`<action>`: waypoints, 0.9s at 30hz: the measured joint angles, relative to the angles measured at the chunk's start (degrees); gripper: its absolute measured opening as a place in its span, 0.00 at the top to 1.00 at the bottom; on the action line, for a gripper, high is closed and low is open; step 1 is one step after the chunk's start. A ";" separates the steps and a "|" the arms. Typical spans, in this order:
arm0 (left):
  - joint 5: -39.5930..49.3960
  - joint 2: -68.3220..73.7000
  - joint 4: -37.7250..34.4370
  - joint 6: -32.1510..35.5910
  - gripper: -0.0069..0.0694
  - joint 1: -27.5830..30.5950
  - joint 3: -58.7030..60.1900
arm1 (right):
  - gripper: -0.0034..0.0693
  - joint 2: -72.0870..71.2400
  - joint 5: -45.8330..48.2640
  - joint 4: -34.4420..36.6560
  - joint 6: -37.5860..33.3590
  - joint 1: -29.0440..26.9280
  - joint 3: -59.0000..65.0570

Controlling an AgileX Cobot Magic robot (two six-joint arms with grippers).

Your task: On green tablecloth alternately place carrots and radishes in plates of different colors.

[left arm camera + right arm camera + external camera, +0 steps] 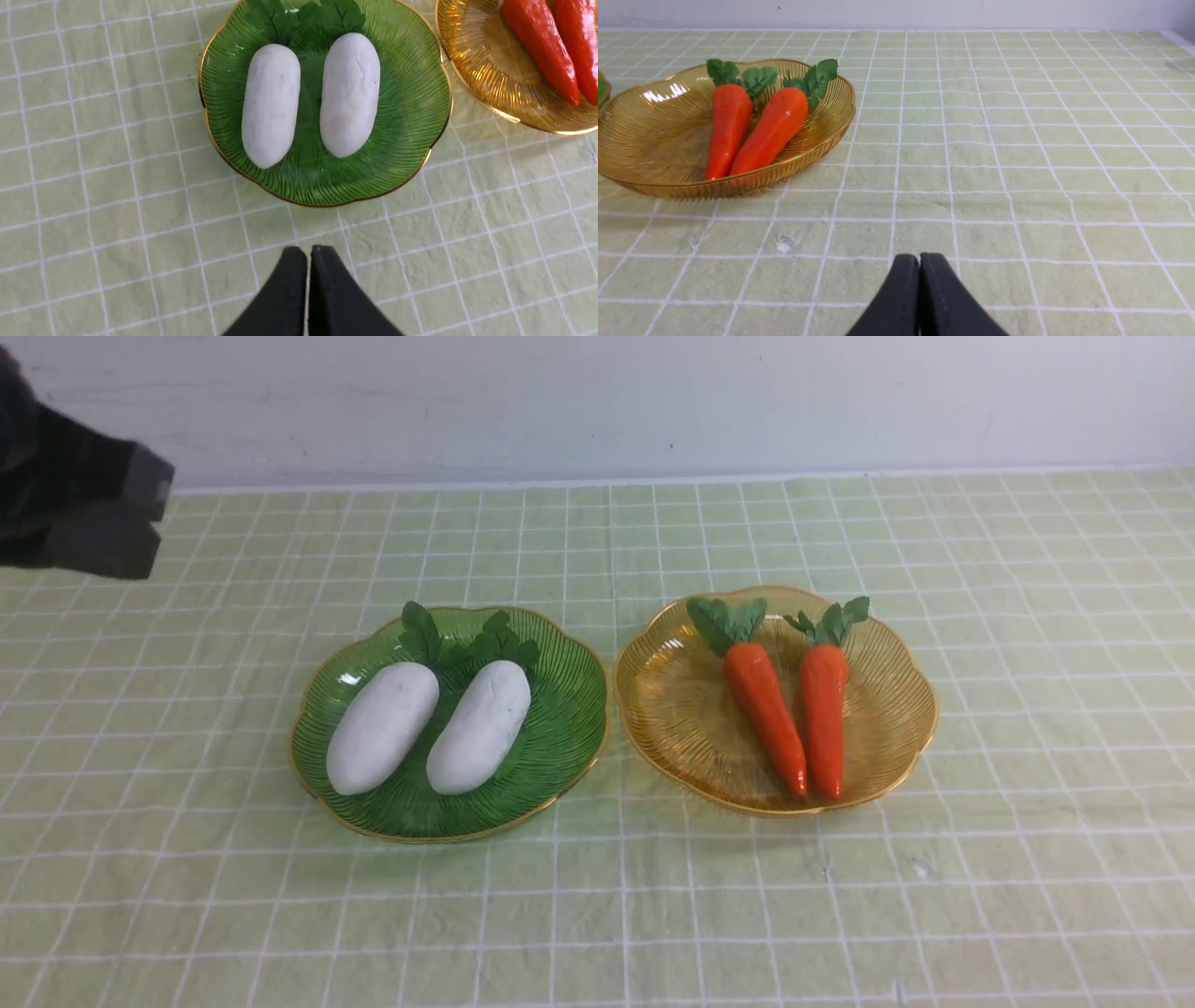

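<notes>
light: bright, even — soft shadows | glare: amber plate (663, 95) rim, carrots (822, 719) glossy | focus: sharp — no blur

Under my black fingers (289, 298) lies a pale yellow-green tablecloth (1027, 663) gridded with thin white lines. At centre-left of the front frame, a dark green ribbed plate (560, 728), gold-rimmed, carries two white radishes (429, 728) with green leaves. Centre-right, an amber plate (672, 709) carries glossy orange carrots (794, 709), green-topped.
</notes>
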 joint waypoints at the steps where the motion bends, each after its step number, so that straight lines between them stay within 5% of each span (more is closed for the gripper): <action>1: 0.00 -2.32 -0.03 0.00 0.92 0.00 1.82 | 0.97 0.00 0.00 0.00 0.00 0.00 0.00; 11: -1.85 -25.59 -1.09 0.05 0.92 0.00 22.31 | 0.97 0.00 -0.05 -0.04 0.00 0.00 0.00; 17: -22.04 -45.46 -4.22 0.14 0.92 0.00 42.11 | 0.97 0.00 -0.05 -0.04 0.00 0.00 0.00; 27: -49.17 -60.80 -5.63 0.19 0.92 0.00 58.21 | 0.97 0.00 -0.05 -0.04 0.00 0.00 0.00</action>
